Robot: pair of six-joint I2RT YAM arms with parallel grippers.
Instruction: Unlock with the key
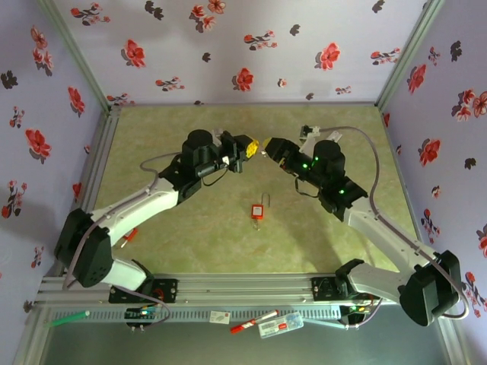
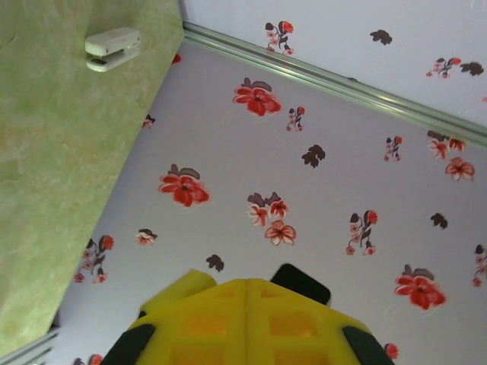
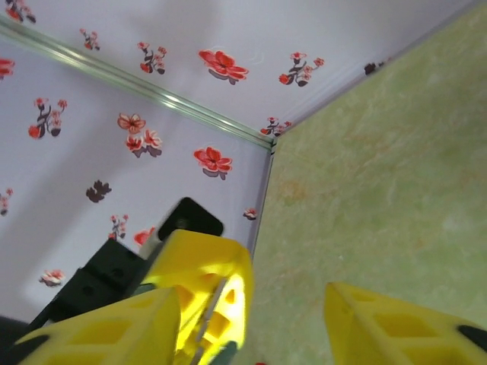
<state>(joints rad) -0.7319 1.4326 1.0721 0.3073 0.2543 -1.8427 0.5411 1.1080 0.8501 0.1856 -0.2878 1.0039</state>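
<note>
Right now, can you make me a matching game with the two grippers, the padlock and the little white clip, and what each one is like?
Things:
1. left gripper
2. right gripper
3. padlock
4. clip

What it is like:
A. red
B. open
C. white
D. shut

Pairs: 1-D, 2-B, 3-A, 4-C.

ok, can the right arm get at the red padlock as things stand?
Probably yes. The red padlock lies in the open on the table, nothing over it, just on the near side of the open right tool. The left tool, facing its tip, is not in the path.
</note>
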